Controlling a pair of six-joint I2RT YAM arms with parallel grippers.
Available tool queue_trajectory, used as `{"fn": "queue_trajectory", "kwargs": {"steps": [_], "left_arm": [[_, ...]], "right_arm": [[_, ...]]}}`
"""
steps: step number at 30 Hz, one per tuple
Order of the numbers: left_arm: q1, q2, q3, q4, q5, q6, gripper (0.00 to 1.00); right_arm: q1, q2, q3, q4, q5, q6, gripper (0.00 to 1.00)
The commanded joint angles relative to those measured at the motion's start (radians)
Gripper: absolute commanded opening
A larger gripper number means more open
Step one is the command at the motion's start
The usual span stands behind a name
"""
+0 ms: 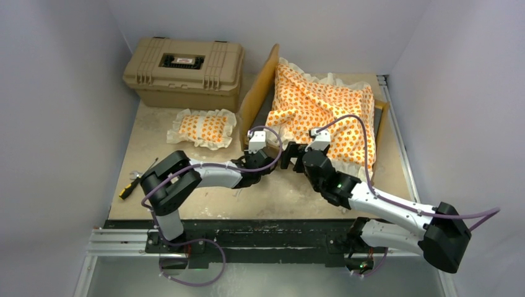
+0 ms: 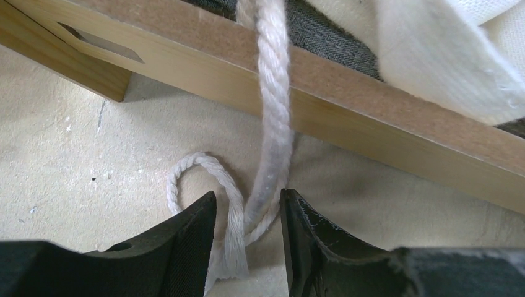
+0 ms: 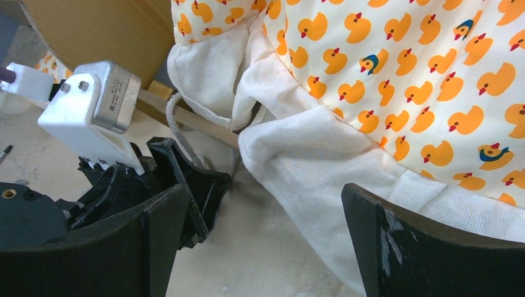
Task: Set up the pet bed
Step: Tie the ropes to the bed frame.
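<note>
The pet bed's light-wood frame (image 1: 260,93) stands at the back right. Its duck-patterned mattress cushion (image 1: 322,105) lies crumpled on it, the white ruffle (image 3: 309,161) spilling over the near rail. The matching pillow (image 1: 204,128) lies on the table to the frame's left. A white rope (image 2: 272,124) hangs over the frame's rail (image 2: 371,124) and loops on the table. My left gripper (image 2: 247,198) stands open low over the table, the rope's frayed end lying loose between its fingers. My right gripper (image 3: 263,192) is wide open beside it, over bare table at the ruffle's edge, holding nothing.
A tan plastic hard case (image 1: 184,71) sits at the back left. A yellow-handled screwdriver (image 1: 130,185) lies near the table's left front edge. The two grippers (image 1: 274,156) (image 1: 296,156) are close together in front of the frame's near corner.
</note>
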Motion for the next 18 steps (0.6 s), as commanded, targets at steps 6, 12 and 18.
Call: {"fn": "queue_trajectory", "kwargs": {"steps": [6,12,18], "left_arm": [[-0.004,0.036,0.052,0.064,-0.034,0.039,0.34],[-0.004,0.021,0.029,0.085,-0.031,0.083,0.30],[0.002,-0.006,0.021,0.111,0.038,0.169,0.19]], "right_arm": [[-0.007,-0.034,-0.015,0.013,0.007,0.013,0.99],[-0.008,-0.039,-0.018,0.022,-0.003,0.004,0.99],[-0.008,-0.044,-0.018,0.028,-0.019,-0.004,0.99]]}}
